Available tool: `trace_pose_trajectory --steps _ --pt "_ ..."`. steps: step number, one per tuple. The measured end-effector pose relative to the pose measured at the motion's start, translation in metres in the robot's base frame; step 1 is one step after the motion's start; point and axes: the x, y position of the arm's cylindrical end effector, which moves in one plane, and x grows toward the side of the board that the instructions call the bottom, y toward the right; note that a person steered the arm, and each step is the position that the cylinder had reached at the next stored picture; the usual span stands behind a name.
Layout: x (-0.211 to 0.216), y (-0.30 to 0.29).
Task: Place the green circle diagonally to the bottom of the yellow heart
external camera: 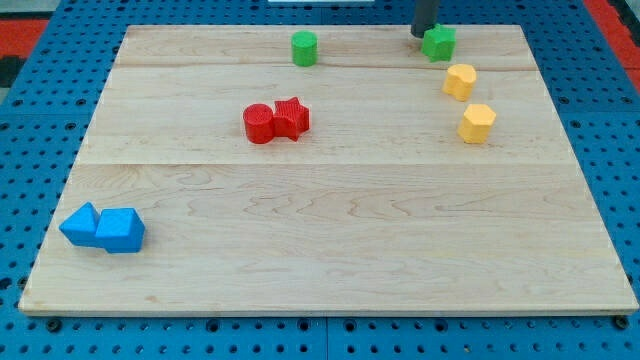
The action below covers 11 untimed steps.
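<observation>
The green circle (304, 48) sat near the board's top edge, well to the view's left of my tip (420, 34), which touched a green star (438, 43). The yellow heart (459, 81) lay just below that star.

rod (426, 15) cut off at top, tip visible

Pale wooden board (330, 230) with two green, two red, two yellow, seemingly two blue blocks.
</observation>
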Motion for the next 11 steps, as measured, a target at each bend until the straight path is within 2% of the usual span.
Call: trace_pose_trajectory --steps 1,2,3,5,6,7,8,11 --pt "0.005 0.020" --pt "-0.006 -0.073" --pt "-0.013 -0.124" --pt "0.028 -0.194" --pt "0.017 -0.239" --pt "0.047 -0.221" --pt "0.068 -0.171" --pt "0.130 -0.117"
